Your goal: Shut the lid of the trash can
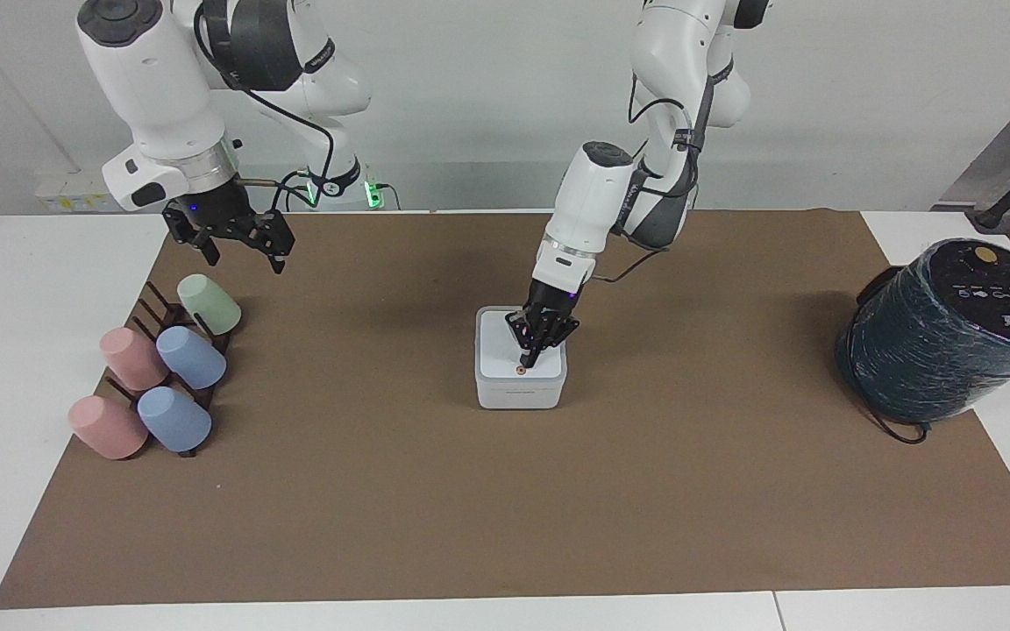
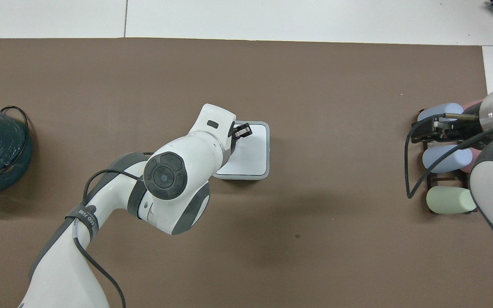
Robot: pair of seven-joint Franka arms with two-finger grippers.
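Observation:
The small white trash can (image 1: 520,395) stands in the middle of the brown mat. Its flat white lid (image 1: 501,347) lies level on the can, with the orange-brown dot (image 1: 520,371) on top near the edge farther from the robots. The can's contents are hidden. My left gripper (image 1: 529,358) points down with its fingers together and its tip on the lid, just beside the dot. In the overhead view it (image 2: 242,130) covers part of the lid (image 2: 251,155). My right gripper (image 1: 240,254) waits open and empty in the air over the cup rack.
A dark rack holds several pastel cups (image 1: 191,357) at the right arm's end of the table, also seen in the overhead view (image 2: 446,158). A large dark wrapped cylinder (image 1: 952,329) with a cable stands at the left arm's end.

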